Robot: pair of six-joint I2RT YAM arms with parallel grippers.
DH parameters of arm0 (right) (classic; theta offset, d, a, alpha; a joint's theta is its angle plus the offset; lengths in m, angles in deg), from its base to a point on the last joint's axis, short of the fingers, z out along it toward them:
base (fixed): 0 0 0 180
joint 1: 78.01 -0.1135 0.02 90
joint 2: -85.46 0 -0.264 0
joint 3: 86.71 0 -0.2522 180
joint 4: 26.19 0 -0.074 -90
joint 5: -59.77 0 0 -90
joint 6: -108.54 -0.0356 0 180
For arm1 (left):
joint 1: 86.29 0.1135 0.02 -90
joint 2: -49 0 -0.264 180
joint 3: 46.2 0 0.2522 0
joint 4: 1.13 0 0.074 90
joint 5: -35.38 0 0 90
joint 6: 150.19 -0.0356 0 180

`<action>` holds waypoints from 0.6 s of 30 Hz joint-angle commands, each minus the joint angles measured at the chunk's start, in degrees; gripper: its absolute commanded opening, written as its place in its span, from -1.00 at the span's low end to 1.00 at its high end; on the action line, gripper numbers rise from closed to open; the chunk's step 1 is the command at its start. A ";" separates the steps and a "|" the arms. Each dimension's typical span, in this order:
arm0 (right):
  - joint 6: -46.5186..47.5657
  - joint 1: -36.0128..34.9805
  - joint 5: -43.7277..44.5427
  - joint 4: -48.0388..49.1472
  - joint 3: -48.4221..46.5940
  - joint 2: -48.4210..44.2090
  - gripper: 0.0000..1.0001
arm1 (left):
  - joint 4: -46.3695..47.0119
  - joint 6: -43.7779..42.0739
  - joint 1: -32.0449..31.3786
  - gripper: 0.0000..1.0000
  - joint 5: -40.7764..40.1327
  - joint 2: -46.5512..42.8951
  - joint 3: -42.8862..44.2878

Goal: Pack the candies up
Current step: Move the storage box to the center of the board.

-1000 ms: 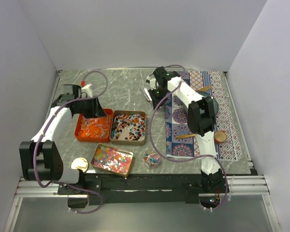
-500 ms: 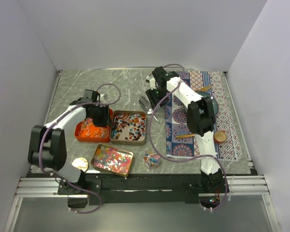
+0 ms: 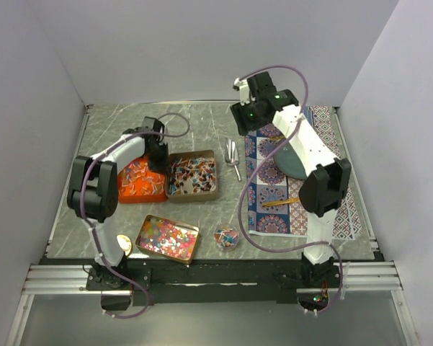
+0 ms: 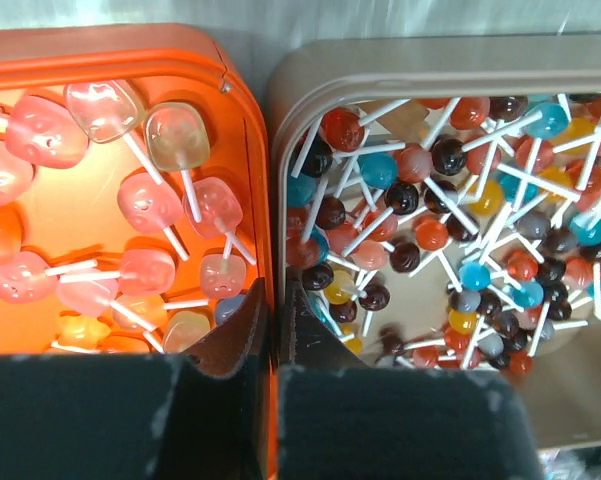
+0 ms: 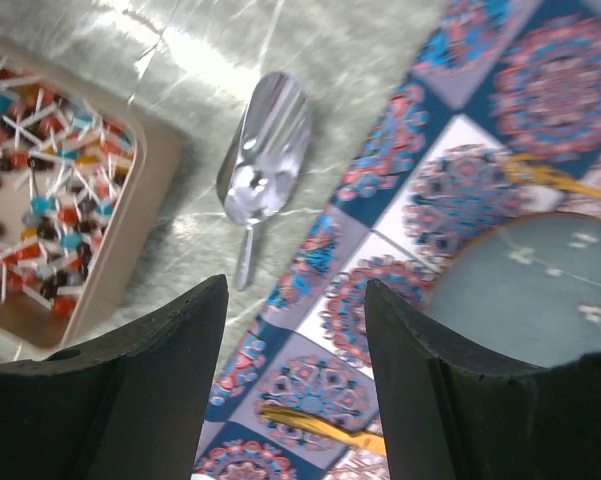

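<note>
The candies [image 4: 432, 232], lollipops whose white sticks point every way with no shared axis, fill 2 touching trays, tan [image 4: 400, 60] and orange [image 4: 100, 45], the left gripper [image 4: 273, 305] pinching the orange wall, the right gripper [image 5: 295, 290] spread wide above a silver scoop [image 5: 270, 150].

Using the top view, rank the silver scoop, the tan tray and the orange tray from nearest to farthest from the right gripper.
From the right gripper:
1. silver scoop, just below it in the view, on the marble.
2. tan tray, farther left.
3. orange tray, leftmost, beyond the tan tray.
</note>
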 commanded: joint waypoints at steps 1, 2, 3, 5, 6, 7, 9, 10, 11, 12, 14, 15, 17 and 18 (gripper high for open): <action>1.99 0.72 2.99 1.65 0.74 -3.27 0.29 | 3.63 -0.93 0.23 -0.98 -1.88 8.68 11.36; 2.16 0.90 3.00 1.65 0.83 -3.36 0.30 | 2.93 -1.37 0.49 -0.98 -2.77 10.63 13.76; 2.16 1.25 3.00 1.56 0.92 -3.45 0.30 | 2.93 -2.33 0.75 -0.98 -3.04 12.30 17.96; 2.42 1.60 2.73 1.47 1.45 -3.71 0.29 | 3.80 -3.39 1.45 -0.98 -3.74 16.52 21.24; 2.60 1.69 2.73 1.47 1.71 -3.80 0.29 | 3.81 -4.35 1.54 -0.98 -4.00 17.66 24.12; 2.60 1.95 2.64 1.39 2.23 -3.97 0.29 | 3.89 -4.88 1.81 -0.98 -3.66 19.59 25.20; 3.04 2.22 2.47 1.39 2.59 -4.24 0.29 | 3.89 -5.94 1.81 -0.96 -2.87 20.57 26.78; 3.21 2.39 2.56 1.39 2.94 -4.50 0.29 | 3.98 -6.12 1.81 -0.68 -1.99 20.49 26.79; 3.30 2.40 2.64 1.39 3.12 -4.59 0.29 | 3.98 -6.29 1.63 -0.46 0.63 19.97 26.61; 3.22 2.48 2.64 1.39 3.20 -4.68 0.29 | 4.33 -6.03 1.63 -0.33 1.52 19.27 25.48; 3.48 2.57 2.99 1.56 3.12 -4.76 0.29 | 5.30 -4.99 1.46 -0.17 3.80 15.84 23.63; 3.48 2.66 3.08 1.74 2.94 -4.68 0.29 | 5.56 -4.63 1.46 -0.12 4.51 14.79 22.58; 3.66 2.66 3.61 1.74 2.33 -4.33 0.29 | 5.30 -3.75 1.28 -0.02 4.96 11.89 22.22; 3.74 2.75 3.78 1.82 2.06 -4.24 0.29 | 5.21 -3.66 1.28 0.00 4.96 9.61 22.13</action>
